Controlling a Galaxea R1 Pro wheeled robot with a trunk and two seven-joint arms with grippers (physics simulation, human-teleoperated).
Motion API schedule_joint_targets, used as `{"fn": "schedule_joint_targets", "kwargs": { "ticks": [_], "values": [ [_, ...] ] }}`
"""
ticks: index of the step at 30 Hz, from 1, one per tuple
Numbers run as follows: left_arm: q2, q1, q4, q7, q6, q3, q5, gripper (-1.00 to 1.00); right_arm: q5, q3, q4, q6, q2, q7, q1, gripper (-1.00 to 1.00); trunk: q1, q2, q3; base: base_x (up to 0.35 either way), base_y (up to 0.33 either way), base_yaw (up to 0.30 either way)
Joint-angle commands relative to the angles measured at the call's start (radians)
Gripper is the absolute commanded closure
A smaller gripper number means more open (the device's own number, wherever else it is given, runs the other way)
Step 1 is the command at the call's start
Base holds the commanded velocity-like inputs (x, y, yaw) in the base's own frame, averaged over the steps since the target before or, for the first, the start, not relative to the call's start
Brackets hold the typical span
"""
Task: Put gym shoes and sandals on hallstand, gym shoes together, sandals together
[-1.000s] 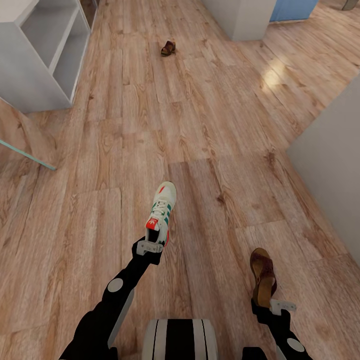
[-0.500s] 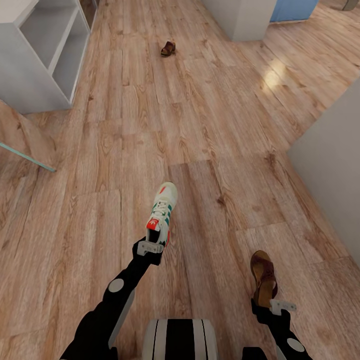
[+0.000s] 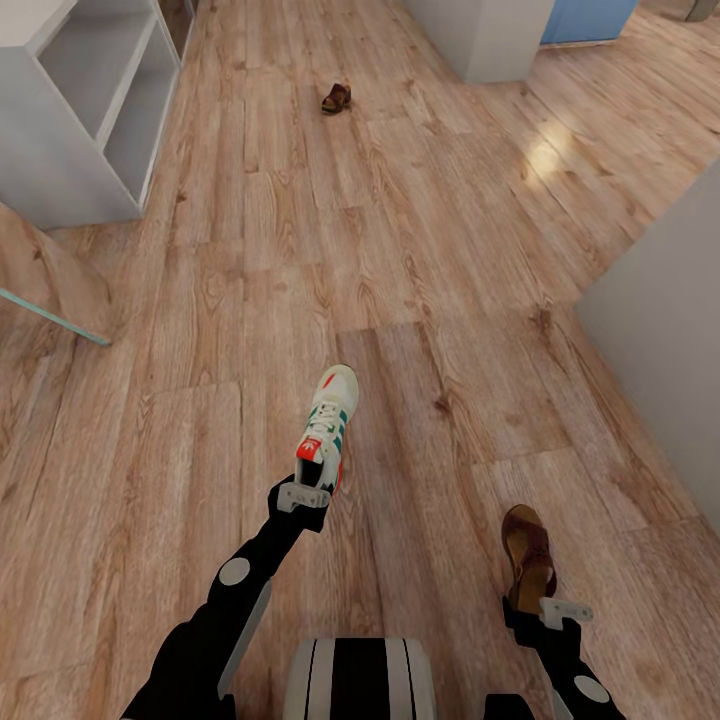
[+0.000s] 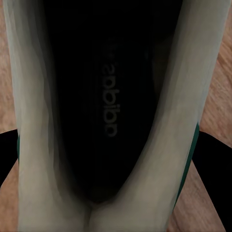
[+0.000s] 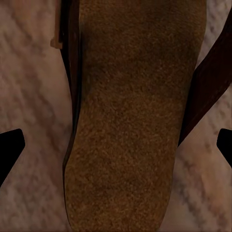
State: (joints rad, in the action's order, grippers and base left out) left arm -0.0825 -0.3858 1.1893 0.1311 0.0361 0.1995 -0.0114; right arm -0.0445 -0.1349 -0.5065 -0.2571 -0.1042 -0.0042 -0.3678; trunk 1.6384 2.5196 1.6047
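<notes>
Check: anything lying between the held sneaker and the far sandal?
Nothing; in the head view bare wood floor runs from the sneaker to the far sandal.

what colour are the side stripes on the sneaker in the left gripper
Green, on the white gym shoe held by the left gripper; clearest in the head view.

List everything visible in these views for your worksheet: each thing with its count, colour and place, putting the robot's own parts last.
gym shoe: one, white with green and red, held at the left gripper.
near sandal: one, brown, at the right gripper.
far sandal: one, brown, on the floor ahead.
hallstand: one, white-grey, upper left.
corridor floor: light brown planks.
wall: grey, at right.
left gripper: one, black arm, shut on the shoe's heel.
right gripper: one, black arm.
</notes>
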Motion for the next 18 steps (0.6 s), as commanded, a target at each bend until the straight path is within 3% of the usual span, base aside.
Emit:
{"fn": "schedule_joint_targets", "kwargs": {
  "ticks": [1, 7, 15, 18],
  "values": [
    [0.000, 0.000, 0.001, 0.004, 0.004, -0.001, -0.001, 1.00, -0.005, 0.000, 0.001, -0.003, 0.000, 0.000, 0.000, -1.00, 0.000, 0.000, 0.000, 0.001, 0.000, 0.000],
    [0.000, 0.000, 0.001, 0.004, 0.004, -0.002, -0.001, 1.00, -0.005, 0.001, 0.000, -0.002, 0.000, 0.000, 0.000, -1.00, 0.000, 0.000, 0.000, 0.000, 0.000, -0.005],
    [0.000, 0.000, 0.001, 0.004, 0.004, -0.002, -0.001, 1.00, -0.005, 0.001, -0.002, -0.003, 0.000, 0.000, 0.000, -1.00, 0.003, 0.002, 0.037, 0.000, 0.000, -0.134],
    [0.000, -0.001, 0.001, 0.004, 0.004, -0.002, -0.001, 1.00, -0.005, 0.001, -0.002, -0.004, 0.000, 0.000, 0.000, -1.00, 0.003, 0.002, 0.039, 0.000, 0.000, -0.108]
  ]
}}
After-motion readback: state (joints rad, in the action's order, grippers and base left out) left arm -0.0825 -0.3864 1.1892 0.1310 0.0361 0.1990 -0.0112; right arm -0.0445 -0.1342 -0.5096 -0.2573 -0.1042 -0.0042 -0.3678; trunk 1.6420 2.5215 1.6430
